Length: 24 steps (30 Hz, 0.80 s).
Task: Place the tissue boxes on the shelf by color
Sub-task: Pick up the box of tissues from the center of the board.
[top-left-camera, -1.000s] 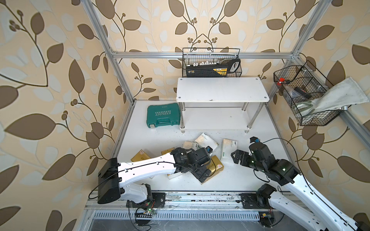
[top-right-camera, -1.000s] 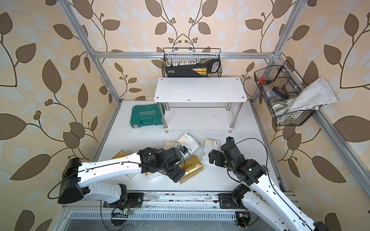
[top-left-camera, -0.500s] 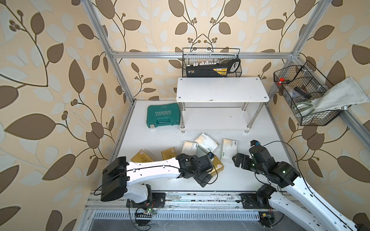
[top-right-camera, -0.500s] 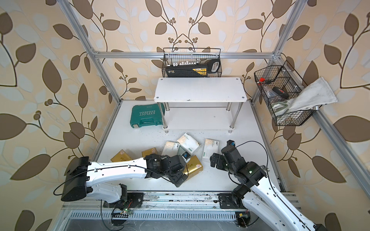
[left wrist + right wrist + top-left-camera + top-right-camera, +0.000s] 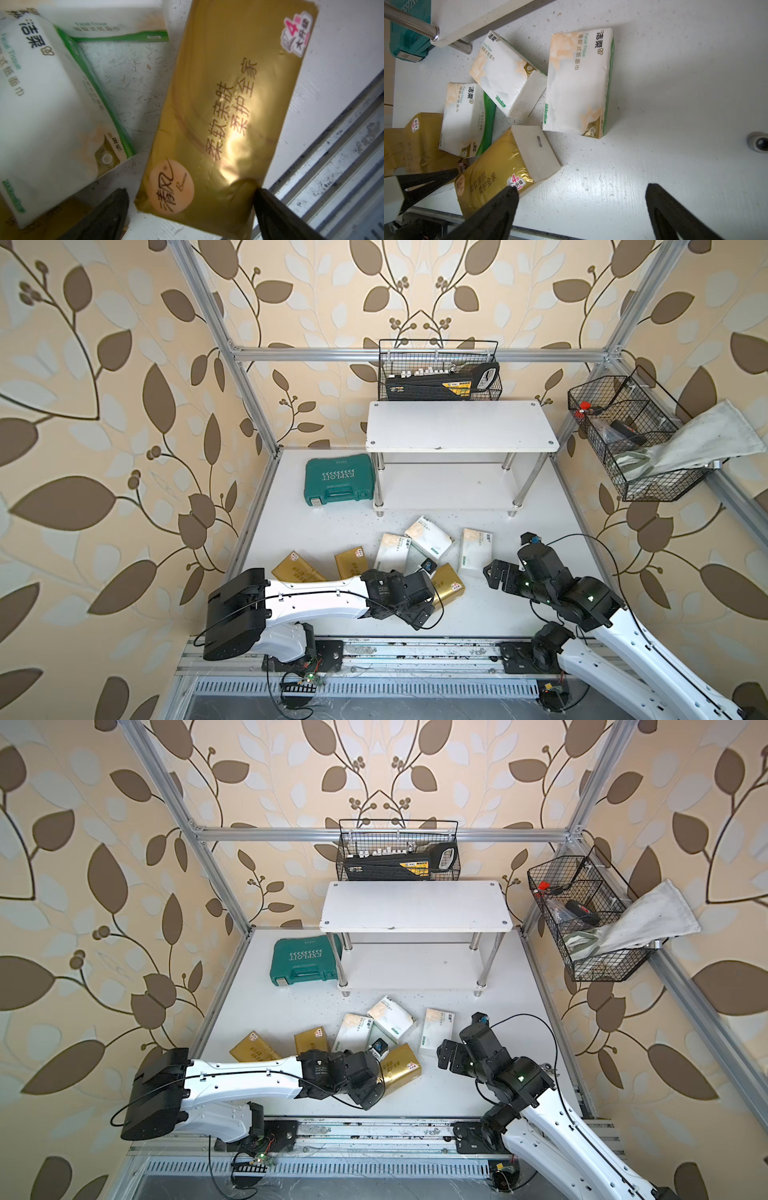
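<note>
Six tissue boxes (image 5: 476, 549) lie scattered on the white worktop (image 5: 478, 614) in front of the shelf (image 5: 461, 427): three gold, three white with green trim. The left end effector (image 5: 189, 190), jaws spread wide, straddles one end of the nearest gold pack (image 5: 224, 116). One finger (image 5: 274, 214) seems to brush its corner, though the blurred wrist view leaves that unsure. The right end effector (image 5: 581, 189) hangs wide open over bare worktop near the same pack.
</note>
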Motion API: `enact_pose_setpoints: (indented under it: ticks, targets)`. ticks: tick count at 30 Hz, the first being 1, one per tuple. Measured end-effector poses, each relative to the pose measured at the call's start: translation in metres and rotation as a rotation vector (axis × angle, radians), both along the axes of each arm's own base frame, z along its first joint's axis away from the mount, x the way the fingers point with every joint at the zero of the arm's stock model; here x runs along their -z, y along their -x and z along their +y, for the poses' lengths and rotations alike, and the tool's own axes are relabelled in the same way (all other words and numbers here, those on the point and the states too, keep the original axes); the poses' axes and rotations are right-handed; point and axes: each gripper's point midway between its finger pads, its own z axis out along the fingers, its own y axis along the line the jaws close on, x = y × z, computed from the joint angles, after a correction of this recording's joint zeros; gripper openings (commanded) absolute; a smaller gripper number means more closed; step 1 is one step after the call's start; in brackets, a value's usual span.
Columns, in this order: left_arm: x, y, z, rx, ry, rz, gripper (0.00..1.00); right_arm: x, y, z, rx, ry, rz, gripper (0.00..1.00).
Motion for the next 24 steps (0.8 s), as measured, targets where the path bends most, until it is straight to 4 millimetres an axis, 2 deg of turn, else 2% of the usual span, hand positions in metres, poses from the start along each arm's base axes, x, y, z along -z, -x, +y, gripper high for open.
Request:
enact_pose_setpoints:
  ticks: [4, 10, 24]
  targets:
    - [0.001, -0.001, 0.003, -0.011, 0.026, -0.013, 0.99, -0.002, 0.002, -0.002, -0.002, 0.004, 0.003, 0.99]
    - [0.003, -0.003, -0.004, -0.012, 0.058, -0.020, 0.99, -0.005, 0.004, -0.003, -0.006, 0.011, 0.007, 0.99]
    - [0.029, -0.007, -0.020, 0.004, 0.033, -0.021, 0.99, -0.010, 0.004, -0.008, -0.004, 0.037, -0.001, 0.99]
